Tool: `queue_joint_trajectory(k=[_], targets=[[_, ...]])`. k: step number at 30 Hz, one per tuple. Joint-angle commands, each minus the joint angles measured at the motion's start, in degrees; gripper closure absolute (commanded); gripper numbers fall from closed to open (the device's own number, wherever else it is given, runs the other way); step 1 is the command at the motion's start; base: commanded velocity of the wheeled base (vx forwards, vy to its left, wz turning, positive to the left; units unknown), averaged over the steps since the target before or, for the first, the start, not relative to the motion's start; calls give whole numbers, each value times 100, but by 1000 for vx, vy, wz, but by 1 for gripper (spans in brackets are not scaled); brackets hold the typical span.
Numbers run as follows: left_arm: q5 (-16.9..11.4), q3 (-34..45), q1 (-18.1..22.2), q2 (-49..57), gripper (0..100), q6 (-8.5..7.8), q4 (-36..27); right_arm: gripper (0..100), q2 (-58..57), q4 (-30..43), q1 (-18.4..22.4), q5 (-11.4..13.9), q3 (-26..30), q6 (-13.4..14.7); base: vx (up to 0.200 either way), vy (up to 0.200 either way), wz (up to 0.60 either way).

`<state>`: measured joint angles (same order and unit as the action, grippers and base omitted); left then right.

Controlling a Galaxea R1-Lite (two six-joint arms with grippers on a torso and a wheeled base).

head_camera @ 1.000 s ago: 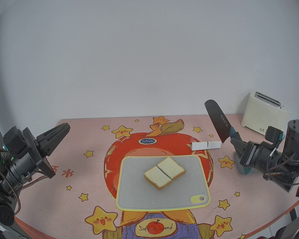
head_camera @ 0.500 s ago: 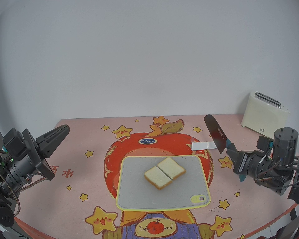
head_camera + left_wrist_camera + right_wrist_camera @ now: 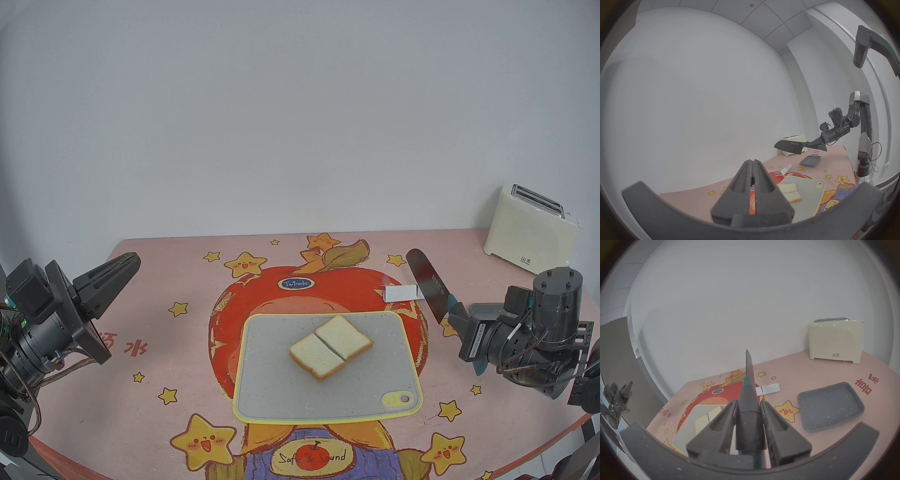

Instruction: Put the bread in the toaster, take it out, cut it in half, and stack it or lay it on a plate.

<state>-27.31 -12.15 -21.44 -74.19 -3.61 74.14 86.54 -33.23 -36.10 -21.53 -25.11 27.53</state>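
Two bread halves [image 3: 331,347] lie side by side on the grey cutting board [image 3: 275,387] in the middle of the table. My right gripper [image 3: 459,315] is shut on the handle of a dark knife [image 3: 428,284], to the right of the board, with the blade pointing up and away over the table. In the right wrist view the knife [image 3: 748,371] runs straight out between the fingers [image 3: 725,424]. The cream toaster [image 3: 531,231] stands at the far right. A grey tray-like plate [image 3: 831,405] lies near it. My left gripper [image 3: 119,269] hangs shut at the left edge, holding nothing.
A small white folded card [image 3: 403,292] lies behind the board's right corner, just under the blade. The table wears a pink cartoon mat [image 3: 187,300]. A white wall rises right behind the table.
My right arm has lowered the knife and tipped the blade down toward the table, sliding slightly left. The left arm and the bread have stayed put.
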Motion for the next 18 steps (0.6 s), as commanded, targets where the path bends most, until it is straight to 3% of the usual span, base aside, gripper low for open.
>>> queue_joint_trajectory(k=[1, 18], targets=[[6, 3, 0, -16, 100, 0, 4, 100, 21, 1, -3, 0, 15, -2, 0, 0, 0], [-3, 11, -9, -16, 100, 0, 4, 100, 21, 1, -3, 0, 24, -2, 0, 0, 0]])
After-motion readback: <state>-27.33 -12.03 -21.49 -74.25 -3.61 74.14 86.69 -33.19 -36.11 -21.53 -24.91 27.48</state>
